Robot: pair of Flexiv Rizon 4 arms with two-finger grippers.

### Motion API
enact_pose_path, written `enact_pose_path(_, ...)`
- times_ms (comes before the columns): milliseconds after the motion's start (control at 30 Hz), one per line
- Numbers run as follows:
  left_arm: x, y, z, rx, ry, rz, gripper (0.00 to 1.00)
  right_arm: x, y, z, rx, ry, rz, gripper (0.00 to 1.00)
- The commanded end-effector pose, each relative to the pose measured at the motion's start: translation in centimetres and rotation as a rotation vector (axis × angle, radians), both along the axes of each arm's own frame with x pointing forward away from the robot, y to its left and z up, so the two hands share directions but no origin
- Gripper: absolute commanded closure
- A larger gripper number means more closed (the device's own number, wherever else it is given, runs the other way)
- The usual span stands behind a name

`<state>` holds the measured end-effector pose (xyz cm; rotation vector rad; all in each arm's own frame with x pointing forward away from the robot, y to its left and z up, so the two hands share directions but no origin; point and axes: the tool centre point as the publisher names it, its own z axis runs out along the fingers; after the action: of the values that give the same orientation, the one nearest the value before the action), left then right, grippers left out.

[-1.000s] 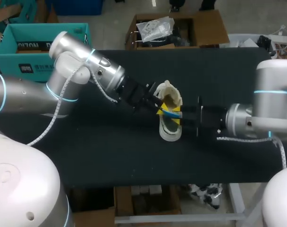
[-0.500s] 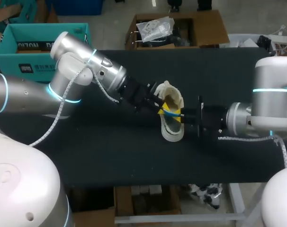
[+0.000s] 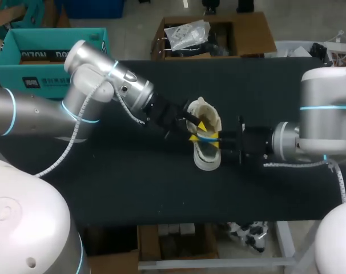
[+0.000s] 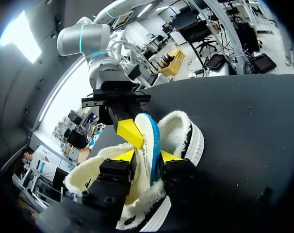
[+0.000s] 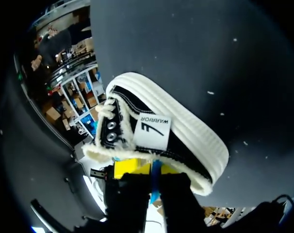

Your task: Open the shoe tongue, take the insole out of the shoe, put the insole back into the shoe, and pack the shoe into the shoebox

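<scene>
The left gripper (image 4: 147,156) is opening around the insole (image 4: 149,136), which stands partly out of the shoe (image 3: 208,160) at mid-table. The right gripper (image 5: 151,168) is clamped on the same insole from the opposite side. The tongue is judged opened and the insole partly drawn; reinsertion and boxing are left. The table (image 3: 104,188) is dark and matte.

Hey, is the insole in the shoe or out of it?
Partly out: the insole stands up from the shoe, pinched by the right gripper.
</scene>
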<state>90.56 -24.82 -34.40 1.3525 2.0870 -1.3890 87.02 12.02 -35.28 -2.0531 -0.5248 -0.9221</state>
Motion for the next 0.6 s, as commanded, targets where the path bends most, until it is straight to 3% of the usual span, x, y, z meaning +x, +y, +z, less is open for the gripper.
enact_pose_path(33, -0.1, 0.5, 0.3, -0.006, 0.013, -0.006, 0.56, 0.2, 0.3, -0.1, -0.055, 0.013, 0.004, 1.00)
enact_pose_path(100, -0.2, 0.7, 0.6, 0.001, 0.025, -0.011, 0.49, 0.4, 0.4, -0.7, -0.069, 0.025, 0.014, 1.00)
enact_pose_path(167, -0.4, 1.0, 1.2, -0.002, 0.040, -0.013, 0.28, 0.5, 0.6, -1.3, -0.092, 0.034, 0.022, 1.00)
enact_pose_path(300, -0.6, 1.8, 2.5, -0.013, 0.062, 0.003, 0.00, 0.5, 0.9, -2.1, -0.133, 0.047, 0.043, 1.00)
enact_pose_path(600, -1.2, 3.7, 5.0, -0.033, 0.074, 0.064, 0.00, -0.6, 1.0, -3.2, -0.226, 0.075, 0.042, 1.00)
